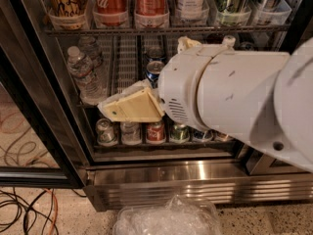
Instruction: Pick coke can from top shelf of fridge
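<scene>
Two red coke cans (111, 0) stand side by side in clear plastic lane trays on the top shelf (166, 31) of the fridge (49, 111), at the top of the camera view. Only their lower halves show. My gripper (159, 75) is below that shelf, in front of the middle rack, at the end of my big white arm. It is open and empty: one cream finger (129, 106) points left and the other finger (188, 43) pokes up just under the top shelf. The arm hides the right part of the middle rack.
A gold can (66, 1) stands left of the coke cans; green and silver cans stand to their right. Water bottles (85, 72) and a blue can (155, 68) sit on the middle rack. Several cans (156, 131) line the bottom rack. A crumpled plastic bag (171, 219) and cables (24, 214) lie on the floor.
</scene>
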Motion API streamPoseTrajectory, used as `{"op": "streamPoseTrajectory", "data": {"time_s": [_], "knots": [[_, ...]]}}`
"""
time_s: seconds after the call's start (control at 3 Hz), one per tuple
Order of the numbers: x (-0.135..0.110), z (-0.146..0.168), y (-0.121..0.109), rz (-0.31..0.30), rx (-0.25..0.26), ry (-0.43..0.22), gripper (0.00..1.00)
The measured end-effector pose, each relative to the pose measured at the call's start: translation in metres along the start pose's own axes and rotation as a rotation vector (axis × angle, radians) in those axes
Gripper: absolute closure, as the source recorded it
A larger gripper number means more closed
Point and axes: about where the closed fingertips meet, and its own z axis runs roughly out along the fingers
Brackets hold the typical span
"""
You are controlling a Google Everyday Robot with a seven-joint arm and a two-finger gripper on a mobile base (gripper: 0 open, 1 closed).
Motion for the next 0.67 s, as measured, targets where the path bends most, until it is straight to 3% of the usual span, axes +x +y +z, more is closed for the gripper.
{"op": "streamPoseTrajectory", "data": {"time_s": [0.67], "knots": [[-0.0001, 0.0000, 0.0000, 0.000, 0.000, 0.000, 0.00]]}}
